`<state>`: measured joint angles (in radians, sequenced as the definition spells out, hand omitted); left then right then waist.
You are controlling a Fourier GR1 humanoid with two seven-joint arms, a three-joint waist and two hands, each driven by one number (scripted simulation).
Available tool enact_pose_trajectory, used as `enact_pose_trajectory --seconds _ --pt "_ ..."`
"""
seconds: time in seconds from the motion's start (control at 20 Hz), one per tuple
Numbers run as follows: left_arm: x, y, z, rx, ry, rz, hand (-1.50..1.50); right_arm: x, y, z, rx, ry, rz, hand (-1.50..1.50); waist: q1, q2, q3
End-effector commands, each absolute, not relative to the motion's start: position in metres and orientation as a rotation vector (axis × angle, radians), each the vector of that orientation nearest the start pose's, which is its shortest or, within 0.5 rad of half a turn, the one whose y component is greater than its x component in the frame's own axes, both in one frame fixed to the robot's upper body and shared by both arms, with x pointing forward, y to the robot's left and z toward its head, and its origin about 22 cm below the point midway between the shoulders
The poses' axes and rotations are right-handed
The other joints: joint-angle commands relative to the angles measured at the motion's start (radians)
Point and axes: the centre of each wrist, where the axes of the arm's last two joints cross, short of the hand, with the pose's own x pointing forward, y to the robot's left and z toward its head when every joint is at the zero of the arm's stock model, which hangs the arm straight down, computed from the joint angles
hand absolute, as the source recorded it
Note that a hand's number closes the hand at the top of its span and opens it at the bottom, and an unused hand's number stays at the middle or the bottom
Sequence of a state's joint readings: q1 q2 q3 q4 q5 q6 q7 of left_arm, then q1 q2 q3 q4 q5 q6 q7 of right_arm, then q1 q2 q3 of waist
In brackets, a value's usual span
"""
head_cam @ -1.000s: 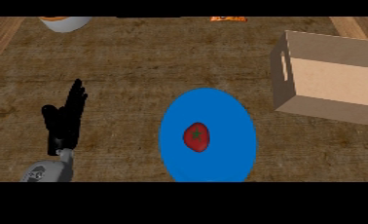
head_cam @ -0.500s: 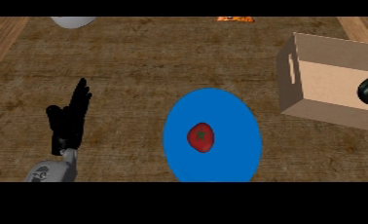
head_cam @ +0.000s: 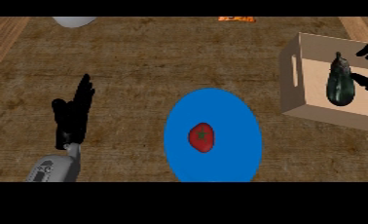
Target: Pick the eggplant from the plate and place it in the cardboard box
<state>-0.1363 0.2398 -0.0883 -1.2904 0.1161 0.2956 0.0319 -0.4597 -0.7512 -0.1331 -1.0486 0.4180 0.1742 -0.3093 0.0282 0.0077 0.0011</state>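
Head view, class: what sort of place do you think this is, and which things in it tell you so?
Probably a kitchen counter: a brown wood-grain top carries a blue plate with a tomato on it, and an eggplant sits in an open cardboard box.

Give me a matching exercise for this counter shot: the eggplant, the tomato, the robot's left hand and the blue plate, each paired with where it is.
Things:
1. eggplant
2. tomato
3. left hand
4. blue plate

Places:
A. on the blue plate
B. at the view's left, fingers straight
C. in the cardboard box
D. on the counter, left of the box

Pairs: 1-C, 2-A, 3-B, 4-D
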Motion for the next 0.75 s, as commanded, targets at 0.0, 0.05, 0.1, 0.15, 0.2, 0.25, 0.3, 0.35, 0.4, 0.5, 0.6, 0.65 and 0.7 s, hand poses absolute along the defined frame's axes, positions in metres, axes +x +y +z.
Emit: enact_pose_trajectory --seconds 0.0,0.05,0.1,0.15,0.2,0.25,0.3,0.35,0.4,0.5,0.6,0.65,0.7 --pt "0.265 0.265 -0.027 0.276 -1.397 0.041 0.0 0.351 -0.441 0.126 -0.663 -1.591 0.798 -1.5 0.0 -0.001 0.0" --pt "0.275 0.248 -0.027 0.3 -1.397 0.065 0.0 0.348 -0.449 0.121 -0.636 -1.62 0.778 -1.5 -0.006 0.0 0.0" --pt "0.265 0.274 -0.036 0.302 -1.394 0.044 0.0 0.357 -0.45 0.131 -0.629 -1.647 0.74 -1.5 0.002 0.002 0.0" --pt "0.264 0.263 -0.025 0.257 -1.388 0.045 0.0 0.354 -0.447 0.133 -0.547 -1.7 0.733 -1.5 -0.006 -0.004 0.0" --pt "0.262 0.269 -0.03 0.291 -1.405 0.032 0.0 0.355 -0.451 0.126 -0.524 -1.736 0.707 -1.5 -0.002 -0.001 0.0" --pt "0.261 0.276 -0.032 0.289 -1.375 0.05 0.0 0.35 -0.448 0.113 -0.46 -1.784 0.682 -1.5 -0.009 -0.003 0.0" --pt "0.269 0.269 -0.031 0.312 -1.399 0.052 0.0 0.355 -0.454 0.123 -0.416 -1.821 0.604 -1.5 -0.007 0.001 0.001" --pt "0.261 0.286 -0.026 0.29 -1.401 0.047 0.0 0.349 -0.453 0.107 -0.346 -1.835 0.551 -1.5 -0.008 -0.004 0.001" --pt "0.266 0.281 -0.02 0.297 -1.394 0.038 0.0 0.35 -0.46 0.111 -0.327 -1.852 0.508 -1.5 -0.009 -0.003 0.001" --pt "0.264 0.269 -0.033 0.306 -1.396 0.055 0.0 0.339 -0.49 0.127 -0.248 -1.846 0.426 -1.5 -0.013 -0.001 0.001" --pt "0.261 0.27 -0.031 0.267 -1.399 0.053 0.0 0.333 -0.506 0.129 -0.23 -1.847 0.346 -1.5 -0.005 0.001 0.001" --pt "0.271 0.283 -0.025 0.296 -1.413 0.039 0.0 0.33 -0.514 0.131 -0.232 -1.837 0.308 -1.5 -0.005 0.003 0.001" --pt "0.276 0.278 -0.028 0.293 -1.39 0.049 0.0 0.337 -0.514 0.143 -0.229 -1.822 0.299 -1.5 -0.004 0.003 0.001"
